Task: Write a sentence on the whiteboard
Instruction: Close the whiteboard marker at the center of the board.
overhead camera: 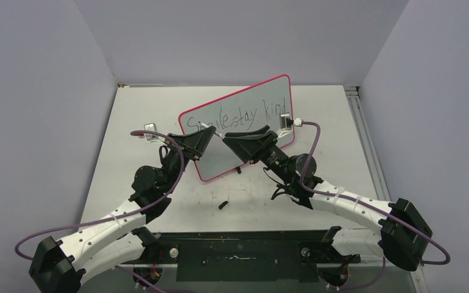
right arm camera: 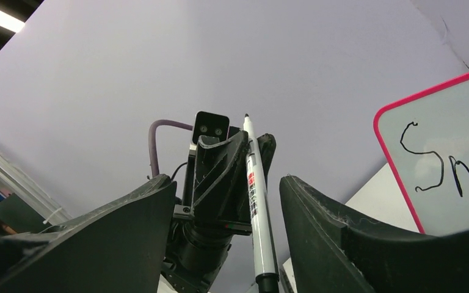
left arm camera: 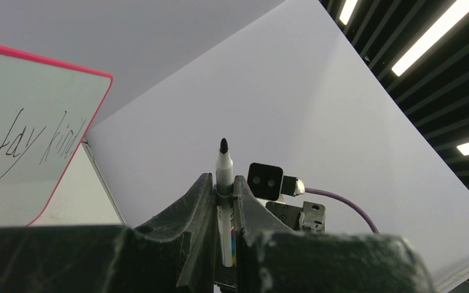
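The whiteboard [overhead camera: 220,160] stands tilted mid-table, with a pink-red rim and the handwriting "Smile stay kind" on it. It also shows in the left wrist view [left arm camera: 30,91] and in the right wrist view [right arm camera: 464,116]. My left gripper [overhead camera: 209,135] is shut on a white marker [left arm camera: 223,168], whose uncapped black tip points up. My right gripper [overhead camera: 227,141] faces it, tip to tip, in front of the board. It is open, with its fingers [right arm camera: 317,213] wide apart on either side of the marker [right arm camera: 255,195] without touching it.
A small black marker cap [overhead camera: 222,204] lies on the scuffed tabletop in front of the board. A black foot of the board [overhead camera: 238,170] shows at its lower edge. Grey walls enclose the table on three sides.
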`<state>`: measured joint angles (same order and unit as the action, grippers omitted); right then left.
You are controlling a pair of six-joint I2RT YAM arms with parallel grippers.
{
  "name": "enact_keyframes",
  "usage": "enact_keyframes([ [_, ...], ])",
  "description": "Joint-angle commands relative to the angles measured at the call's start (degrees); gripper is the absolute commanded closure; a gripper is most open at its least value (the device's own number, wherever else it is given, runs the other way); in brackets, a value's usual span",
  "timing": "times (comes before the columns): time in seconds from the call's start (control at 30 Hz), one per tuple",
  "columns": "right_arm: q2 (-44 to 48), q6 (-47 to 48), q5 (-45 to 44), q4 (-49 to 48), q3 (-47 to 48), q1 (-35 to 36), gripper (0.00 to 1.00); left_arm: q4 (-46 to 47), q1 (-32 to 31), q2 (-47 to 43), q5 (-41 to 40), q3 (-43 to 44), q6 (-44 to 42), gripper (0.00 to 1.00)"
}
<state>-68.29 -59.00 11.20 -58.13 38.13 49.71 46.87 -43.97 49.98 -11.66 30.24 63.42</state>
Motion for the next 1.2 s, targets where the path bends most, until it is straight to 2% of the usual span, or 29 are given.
enact_keyframes([
  [0.0, -1.0, 1.0, 1.5, -1.9, 3.7, 0.3, 0.39, 3.8, -0.3, -1.3, -1.3, -0.7, -0.7, 1.0],
  [0.13, -1.6, 2.9, 2.1, 4.3, 6.4, 0.4, 0.45, 2.8, -0.3, -2.9, -2.3, -1.1, -1.7, 1.0],
  [0.47, -4.3, 1.4, 3.1, 4.2, 6.3, 0.5, 0.48, 1.9, -0.2, -4.1, -3.0, -1.1, -2.6, 1.0],
  [0.7, -3.9, 2.0, 3.2, 4.8, 6.6, 0.5, 0.61, 2.3, -0.1, -3.7, -3.1, -1.7, -2.1, 1.0],
  [0.83, -4.0, 2.0, 3.3, 4.4, 6.7, 0.6, 0.62, 2.3, -0.1, -3.6, -3.0, -1.7, -2.2, 1.0],
  [0.93, -4.0, 1.9, 3.3, 4.2, 6.7, 0.6, 0.68, 2.5, -0.1, -3.4, -3.3, -2.1, -2.1, 1.0],
  [1.1, -3.7, 2.2, 2.6, 4.2, 6.4, 0.6, 0.71, 2.6, -0.1, -3.1, -3.3, -2.5, -2.1, 1.0],
  [1.17, -3.6, 2.2, 2.4, 4.2, 6.3, 0.6, 0.78, 2.4, -0.1, -3.1, -3.4, -2.5, -2.1, 1.0],
])
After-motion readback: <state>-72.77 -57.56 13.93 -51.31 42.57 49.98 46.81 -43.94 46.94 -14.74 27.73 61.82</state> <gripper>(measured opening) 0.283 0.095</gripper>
